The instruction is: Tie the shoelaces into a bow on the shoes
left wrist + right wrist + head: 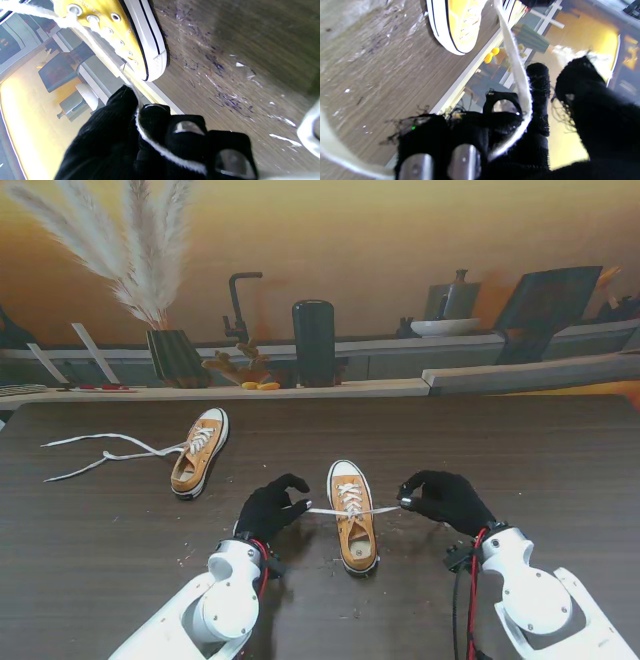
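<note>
my left hand (pixel 268 512) and right hand (pixel 447 500) each pinch a lace end (pixel 375 511) of the near shoe (pixel 352 515) taut, no knot formed, far shoe (pixel 199 452) untied.

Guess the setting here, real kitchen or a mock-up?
Probably a lab bench dressed as a kitchen: the faucet, bowl and pampas grass behind the table look like a printed backdrop. On the table are only two shoes, and each hand, left hand and right hand, pulls a lace end.
</note>
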